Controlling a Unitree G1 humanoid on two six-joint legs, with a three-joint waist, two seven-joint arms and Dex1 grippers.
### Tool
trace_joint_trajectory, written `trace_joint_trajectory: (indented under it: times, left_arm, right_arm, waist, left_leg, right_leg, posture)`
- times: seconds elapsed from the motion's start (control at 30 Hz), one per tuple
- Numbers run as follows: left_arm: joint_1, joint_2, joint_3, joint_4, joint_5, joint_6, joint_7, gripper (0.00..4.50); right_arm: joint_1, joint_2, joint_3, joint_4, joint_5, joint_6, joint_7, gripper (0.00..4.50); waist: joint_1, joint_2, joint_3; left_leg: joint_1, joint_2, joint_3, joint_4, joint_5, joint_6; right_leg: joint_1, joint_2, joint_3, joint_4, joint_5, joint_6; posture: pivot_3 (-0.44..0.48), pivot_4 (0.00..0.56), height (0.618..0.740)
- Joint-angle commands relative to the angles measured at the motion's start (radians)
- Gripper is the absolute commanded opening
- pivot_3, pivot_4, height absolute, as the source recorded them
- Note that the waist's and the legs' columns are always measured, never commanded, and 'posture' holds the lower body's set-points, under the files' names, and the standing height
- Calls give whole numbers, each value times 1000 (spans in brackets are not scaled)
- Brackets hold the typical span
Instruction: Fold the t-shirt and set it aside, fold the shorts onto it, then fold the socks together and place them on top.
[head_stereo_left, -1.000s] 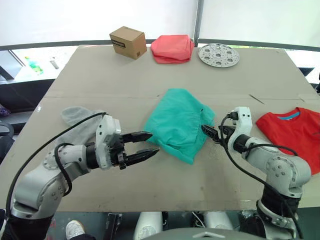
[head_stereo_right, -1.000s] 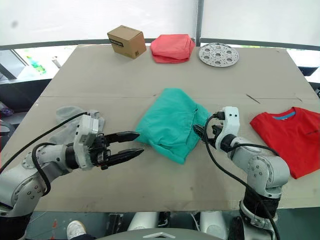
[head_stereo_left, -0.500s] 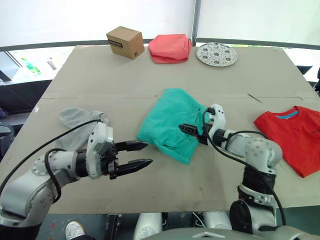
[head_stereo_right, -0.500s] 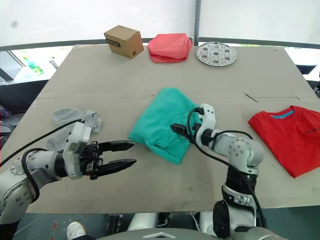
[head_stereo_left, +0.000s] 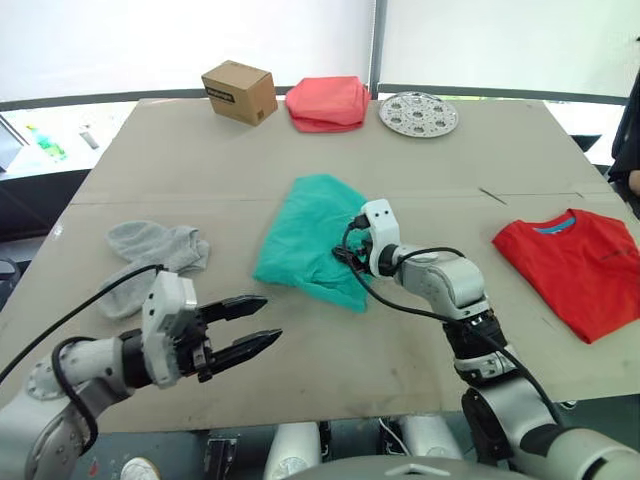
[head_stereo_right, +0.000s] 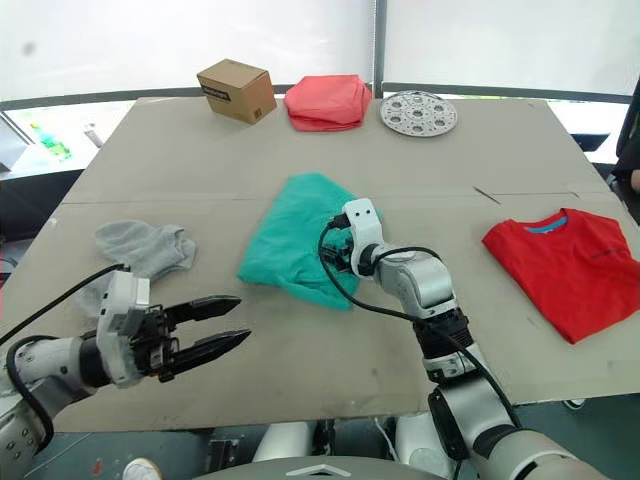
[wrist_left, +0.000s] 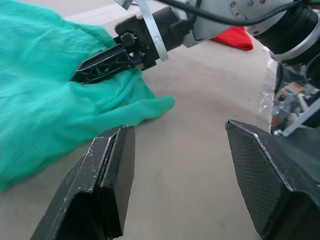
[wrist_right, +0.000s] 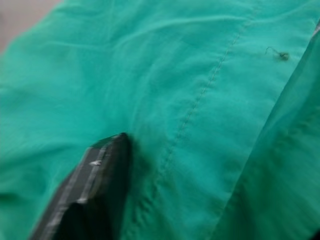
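From the head views, the shorts (head_stereo_left: 315, 238) lie slightly wrinkled at the middle of the table (head_stereo_left: 330, 150). The t-shirt (head_stereo_left: 577, 268) lies flat at three o'clock from them, well apart, and the socks (head_stereo_left: 155, 247) lie at nine o'clock. At twelve o'clock, along the far edge, stand a cardboard box (head_stereo_left: 239, 92), a folded pink cloth (head_stereo_left: 326, 102) and a perforated metal disc (head_stereo_left: 418, 113). The left gripper (head_stereo_left: 250, 328) hovers at about seven o'clock from the shorts, its jaws spread and empty.

The left wrist view adds what the head views hide: the right gripper (wrist_left: 100, 64) presses its black fingers into the teal fabric at the shorts' edge, still mostly open and starting to close, though the tips are buried.

The right wrist view gives one finger (wrist_right: 90, 195) lying against the teal cloth beside a stitched seam.
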Motion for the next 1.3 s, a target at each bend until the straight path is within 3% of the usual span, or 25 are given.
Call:
trace_joint_trajectory:
  times: [0.03,0.13,0.2,0.43,0.63,0.77,0.93,1.03,1.2,1.3]
  left_arm:
    - [5,-15,40,-42,-3,-30,22,3154]
    - [-9,-26,37,-41,-2,-35,44,3154]
    - [-33,-30,26,-39,-7,-31,66,3154]
    - [-172,-67,-56,-32,-30,-6,141,3154]
    - [-277,-104,-174,-9,-22,-3,155,3154]
    - [-421,-170,-324,53,-5,0,136,3154]
    - [-546,-230,-442,133,31,-22,83,3154]
    - [-612,-265,-490,187,51,-38,51,3154]
    - [-655,-280,-510,256,80,-72,-6,3154]
    - [-663,-289,-520,284,98,-93,-29,3154]
  right_arm:
    - [53,-7,42,94,-42,-9,12,1668]
    - [72,-12,22,68,-48,-43,14,357]
    - [93,-23,5,21,-48,-79,11,15]
    - [252,-98,-96,-339,10,-138,33,15]
    - [374,-167,-195,-554,-18,-171,-30,15]
    - [465,-250,-317,-752,-74,-181,-89,15]
    - [502,-310,-530,-857,-27,-102,-96,15]
    - [564,-441,-633,-875,24,-65,21,15]
    - [670,-779,-828,-838,135,19,310,15]
    - [733,-1036,-932,-722,147,39,531,15]
  waist:
    - [0,1,0]
    - [1,1,-1]
    - [4,2,-1]
    - [39,6,1]
    - [33,4,0]
    - [52,9,3]
    - [57,8,3]
    - [62,8,3]
    - [62,10,4]
    - [61,10,4]
  left_leg:
    - [0,0,0,-1,0,0]
    - [1,0,0,-3,0,0]
    - [1,0,-1,-4,0,-1]
    - [-5,-1,-2,-8,1,-2]
    - [-18,-2,-1,-5,4,-5]
    - [-18,-2,-3,-5,5,-4]
    - [-18,-2,-3,-3,6,-1]
    - [-18,-2,-3,-3,6,0]
    - [-18,-2,-3,-2,4,4]
    - [-17,-2,-3,-1,4,5]
  right_leg:
    - [0,-1,-1,-1,0,0]
    - [-1,-5,-7,-2,0,0]
    - [-1,-6,-8,-2,1,-2]
    - [-6,-7,-12,-5,2,-3]
    - [-14,-5,-13,-8,6,-1]
    - [-13,-4,-15,-8,4,3]
    - [-12,3,-13,-7,4,3]
    - [-12,4,-12,-7,4,3]
    - [-12,4,-11,-8,4,3]
    - [-12,6,-11,-7,4,3]
  posture:
    - [0,150,740]
    - [0,150,740]
    - [0,150,740]
    - [0,150,740]
    - [0,150,740]
    - [0,150,740]
    - [0,150,740]
    - [0,150,740]
    - [0,150,740]
    - [0,150,740]
